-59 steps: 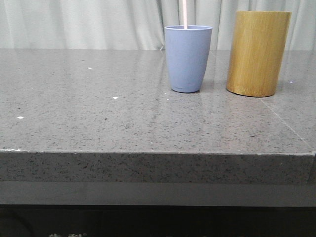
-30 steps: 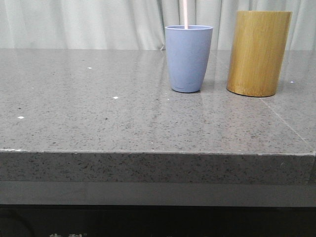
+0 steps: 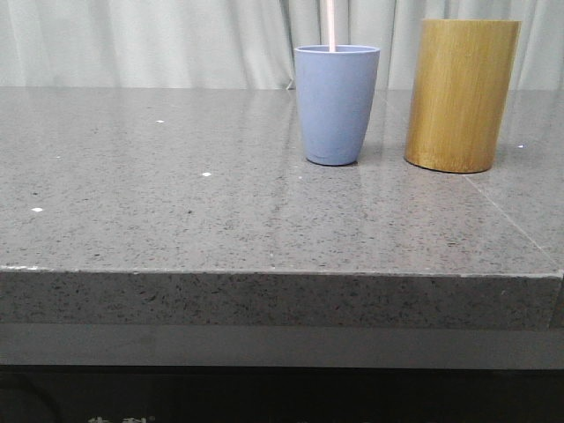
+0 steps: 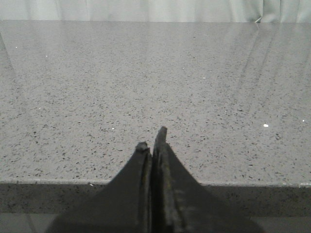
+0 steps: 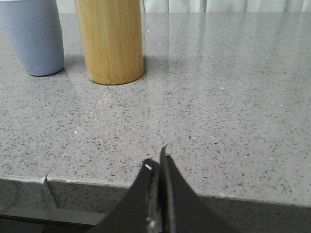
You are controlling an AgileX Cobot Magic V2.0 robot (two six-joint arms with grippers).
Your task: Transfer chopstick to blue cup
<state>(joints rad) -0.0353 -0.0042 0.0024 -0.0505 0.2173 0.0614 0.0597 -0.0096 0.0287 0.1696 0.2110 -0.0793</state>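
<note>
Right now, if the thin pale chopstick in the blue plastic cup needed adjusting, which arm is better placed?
Probably the right. Its shut gripper faces the blue plastic cup and bamboo cylinder; the left gripper, also shut, faces bare grey countertop. The chopstick already stands in the cup.

Chopstick upright in blue cup
</note>
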